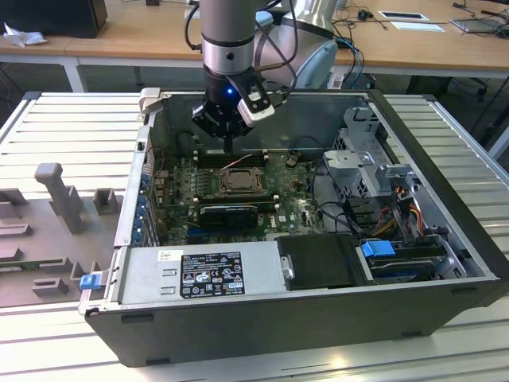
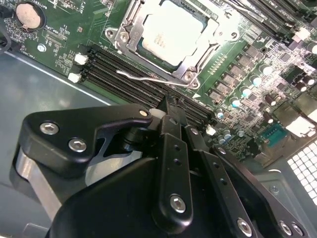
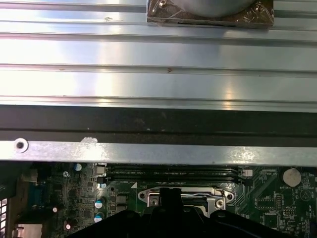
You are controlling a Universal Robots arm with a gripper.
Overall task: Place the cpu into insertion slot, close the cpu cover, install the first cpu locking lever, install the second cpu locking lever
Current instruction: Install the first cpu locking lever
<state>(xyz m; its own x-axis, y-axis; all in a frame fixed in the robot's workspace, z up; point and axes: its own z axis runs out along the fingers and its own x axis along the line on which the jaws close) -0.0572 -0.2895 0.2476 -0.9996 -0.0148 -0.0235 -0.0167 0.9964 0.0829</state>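
cpu (image 2: pixel 171 32): pale metal top, lies flat in insertion slot (image 1: pixel 238 181) on green motherboard (image 2: pixel 94 25), inside open pc case (image 1: pixel 334 318).
cpu cover (image 2: pixel 131 37): silvery frame looks down around the chip; fully flat or not, can't tell.
locking lever (image 2: pixel 148 78): thin wire rod along the socket edge nearest the gripper, beside black memory slots (image 2: pixel 124 84); looks unlatched, not sure. 2nd lever: can't make out.
gripper (image 2: pixel 173 105): fingertips pressed together, nothing pinched; tip sits over the memory slots, near the lever, apart from cpu. contact w/ slots: can't tell.
risk 1: narrow tip vs thin springy rod; a slip off it would prob. land on memory slots or small board parts.
risk 2: if cover isn't seated, force on the lever could skew the chip & bend socket contacts.
risk 3: tip slightly off-line would catch the cover frame or a screw, not the rod.
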